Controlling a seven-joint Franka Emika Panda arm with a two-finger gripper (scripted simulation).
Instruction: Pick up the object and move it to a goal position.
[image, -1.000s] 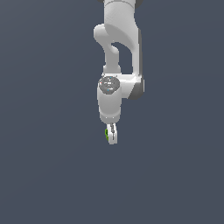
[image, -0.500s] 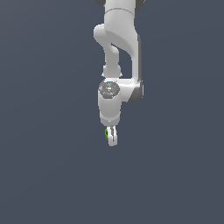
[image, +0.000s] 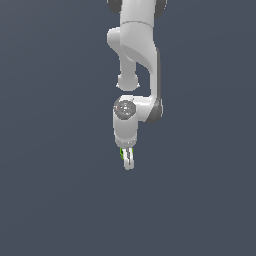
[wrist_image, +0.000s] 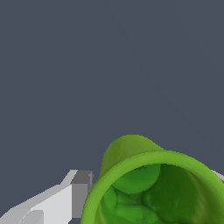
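The white arm hangs down in the middle of the exterior view. Its gripper (image: 128, 161) is open around the bright green cup (image: 122, 153), of which only a thin green sliver shows between the fingers. In the wrist view the cup (wrist_image: 131, 157) fills the lower part of the picture, its hollow darker-green inside facing the camera. A white and grey finger (wrist_image: 76, 192) stands at its side. The other finger is almost wholly hidden behind the cup. The cup rests on the grey ground.
A plain dark grey surface (image: 50, 200) fills both views. No goal marker or other object shows.
The arm and gripper have shifted slightly down in the exterior view, with the cup not yet held.
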